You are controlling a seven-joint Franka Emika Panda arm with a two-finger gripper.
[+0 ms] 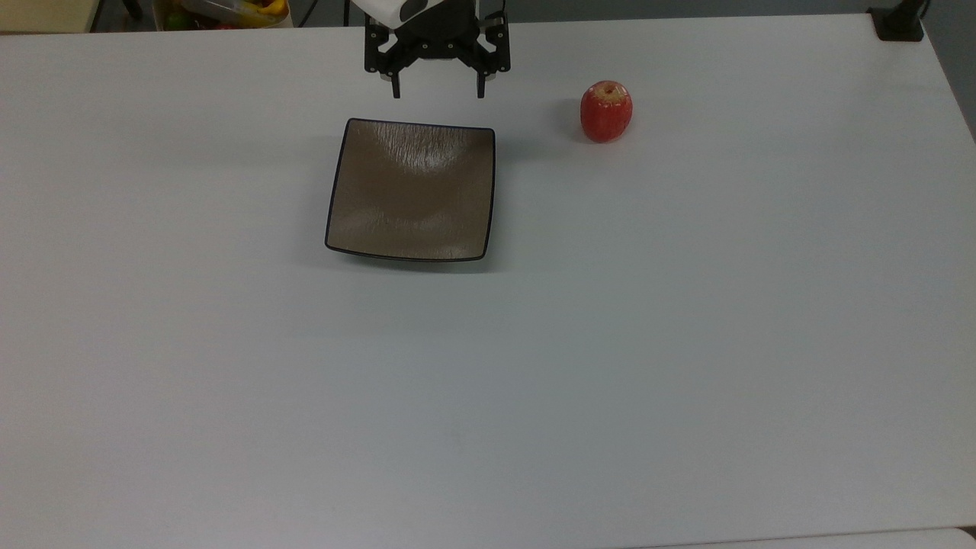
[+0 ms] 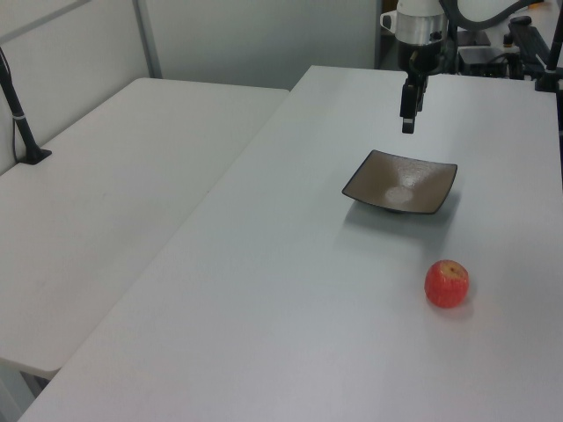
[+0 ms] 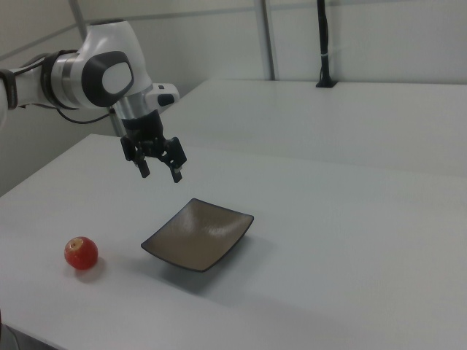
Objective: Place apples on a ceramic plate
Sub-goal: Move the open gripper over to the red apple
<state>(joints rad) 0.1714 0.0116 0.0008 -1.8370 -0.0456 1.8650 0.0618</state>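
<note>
So far we hold our hand [image 1: 438, 90] open and empty above the ceramic plate's [image 1: 412, 194] far edge; the apple [image 1: 606, 111] sits on the bench [image 1: 610, 366], well apart. Round and small, it could roll from an off-centre pinch.

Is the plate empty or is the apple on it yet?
Empty. The ceramic plate is bare; the apple sits upright on the table, apart from it.

A white table [image 1: 534, 381] spans the scene. In the left view, 1 more white table [image 2: 114, 202] stands to the left view's left, a black post [image 2: 22, 123] clamped at its far-left edge.
</note>
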